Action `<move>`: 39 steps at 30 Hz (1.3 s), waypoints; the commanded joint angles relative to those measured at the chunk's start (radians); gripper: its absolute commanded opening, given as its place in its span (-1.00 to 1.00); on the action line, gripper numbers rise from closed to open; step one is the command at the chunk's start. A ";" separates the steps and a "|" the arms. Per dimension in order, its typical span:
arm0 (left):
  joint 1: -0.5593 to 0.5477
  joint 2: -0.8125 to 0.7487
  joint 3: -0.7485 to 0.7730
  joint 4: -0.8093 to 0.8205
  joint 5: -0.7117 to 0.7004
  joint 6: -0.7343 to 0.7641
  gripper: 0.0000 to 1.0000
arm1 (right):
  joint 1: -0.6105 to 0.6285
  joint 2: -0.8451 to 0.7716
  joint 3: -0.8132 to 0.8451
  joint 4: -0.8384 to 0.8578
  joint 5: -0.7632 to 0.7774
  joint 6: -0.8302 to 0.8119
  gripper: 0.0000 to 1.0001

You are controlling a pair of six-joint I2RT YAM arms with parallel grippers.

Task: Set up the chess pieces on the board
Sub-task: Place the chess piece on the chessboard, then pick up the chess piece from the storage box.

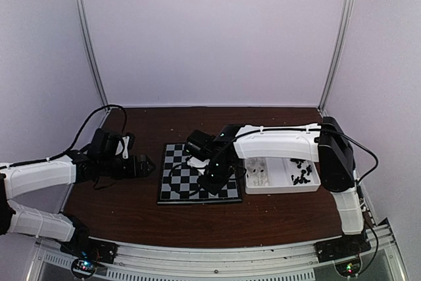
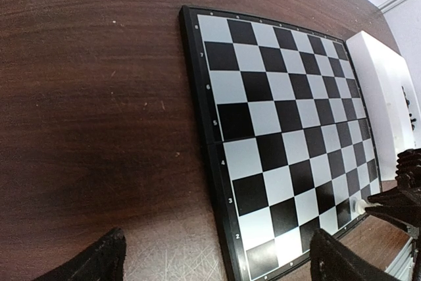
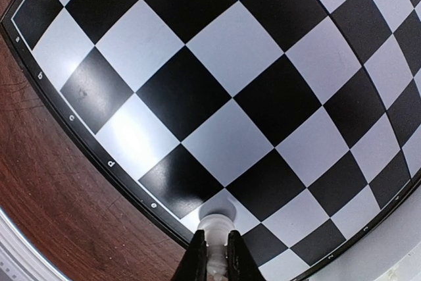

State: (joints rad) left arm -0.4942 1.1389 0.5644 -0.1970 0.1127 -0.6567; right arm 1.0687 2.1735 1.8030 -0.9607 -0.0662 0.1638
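Note:
The board lies flat mid-table, its checks filling the right wrist view. My right gripper is shut on a white chess piece, held upright over a pale square in the board's near edge row. Whether its base touches the square I cannot tell. From above, the right gripper hangs over the board's right half. The left wrist view shows the same white piece at the board's near right corner. My left gripper hovers open and empty just left of the board, fingers wide apart.
A white two-compartment tray sits against the board's right side. Its left compartment holds white pieces and its right one black pieces. Brown table extends left of the board. White walls close in on three sides.

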 commanded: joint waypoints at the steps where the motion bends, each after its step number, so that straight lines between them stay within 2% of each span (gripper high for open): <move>1: 0.008 -0.001 -0.009 0.019 0.004 -0.007 0.95 | 0.007 0.008 0.004 0.000 0.014 0.009 -0.66; 4: 0.008 0.001 -0.006 0.021 0.007 -0.008 0.95 | 0.007 -0.003 0.000 -0.002 0.018 0.007 -0.53; 7: 0.008 0.003 -0.006 0.020 0.010 -0.008 0.95 | 0.007 -0.011 -0.001 -0.006 0.025 0.006 -0.32; 11: 0.008 -0.003 -0.001 0.015 0.010 -0.008 0.95 | 0.007 -0.066 -0.002 -0.004 0.061 0.009 -0.22; 14: 0.008 -0.011 0.004 0.011 0.007 -0.004 0.95 | 0.003 -0.129 0.018 -0.007 0.094 -0.003 0.10; 16: 0.008 -0.010 0.009 0.010 0.007 -0.001 0.95 | -0.009 -0.162 0.021 -0.009 0.104 -0.007 0.17; 23: 0.008 0.002 0.014 0.015 0.011 0.002 0.95 | -0.108 -0.192 0.005 -0.054 0.127 -0.006 0.11; 32: 0.008 0.000 0.012 0.015 0.006 0.006 0.95 | -0.306 -0.213 -0.056 -0.030 0.128 -0.024 -0.01; 39: 0.008 0.010 0.031 0.021 0.022 0.027 0.95 | -0.393 -0.187 -0.103 -0.036 0.126 -0.055 -0.06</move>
State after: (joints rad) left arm -0.4942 1.1389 0.5632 -0.1974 0.1158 -0.6518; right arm 0.6971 1.9812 1.7264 -0.9844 0.0441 0.1307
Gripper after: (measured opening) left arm 0.976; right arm 0.475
